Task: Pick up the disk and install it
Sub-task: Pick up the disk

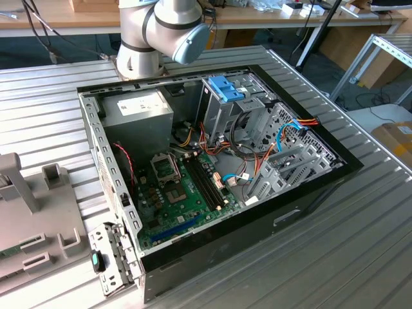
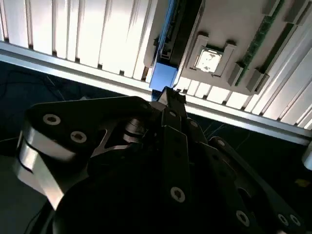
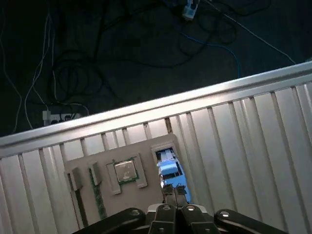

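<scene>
1. In the exterior view I've got the arm (image 1: 161, 29) rising at the far edge of the ribbed metal desk (image 1: 360, 244), with the open computer case (image 1: 212, 161) laid flat in the middle.
2. Inside the case, a blue latch (image 1: 226, 89) sits on top of the silver cage (image 1: 222, 112). The big grey box (image 1: 138, 109) with its white sticker is toward the exterior view's left of that.
3. A grey holder (image 1: 19, 225) lies on the desk at the exterior view's left edge, apart from the case.
4. The first wrist view looks down past the gripper (image 3: 174, 191), and there's the disk (image 3: 168, 168). It stands in a slot of the grey holder, blue frame up, beside a processor chip (image 3: 126, 170) and a memory stick (image 3: 97, 195).
5. That view also gives me the dark floor (image 3: 122, 48) beyond the desk edge, with loose cables (image 3: 63, 78) and a power strip (image 3: 61, 116).
6. The second wrist view looks along the gripper body from behind. The disk (image 2: 163, 75) shows edge-on there, its blue end right at the gripper (image 2: 169, 91) tip.
7. The jaws look narrow in both wrist views, drawn close together. Whether they actually pinch the blue end, I cannot tell.
</scene>
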Controlling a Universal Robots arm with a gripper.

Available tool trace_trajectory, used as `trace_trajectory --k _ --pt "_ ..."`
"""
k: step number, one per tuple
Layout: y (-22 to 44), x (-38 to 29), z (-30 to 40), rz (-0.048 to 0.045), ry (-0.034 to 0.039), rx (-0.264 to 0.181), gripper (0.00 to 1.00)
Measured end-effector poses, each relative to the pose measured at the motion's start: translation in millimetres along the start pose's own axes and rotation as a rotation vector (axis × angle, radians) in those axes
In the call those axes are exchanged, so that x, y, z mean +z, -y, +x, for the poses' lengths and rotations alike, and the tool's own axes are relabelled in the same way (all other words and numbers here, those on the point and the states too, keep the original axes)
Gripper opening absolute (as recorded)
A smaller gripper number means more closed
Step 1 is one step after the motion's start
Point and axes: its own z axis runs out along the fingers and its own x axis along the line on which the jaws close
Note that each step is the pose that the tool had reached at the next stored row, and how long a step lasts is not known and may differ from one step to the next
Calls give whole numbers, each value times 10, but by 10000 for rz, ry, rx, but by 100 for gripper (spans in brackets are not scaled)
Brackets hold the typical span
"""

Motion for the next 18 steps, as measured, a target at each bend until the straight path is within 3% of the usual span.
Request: trace_trajectory --k 4,8,14,18 --pt "0 8 0 19 -53 -1646 11" --pt "1 16 0 34 -91 -2900 11" --pt "2 16 -1 35 -93 -2940 11" --pt "45 25 -11 32 -89 -2803 11"
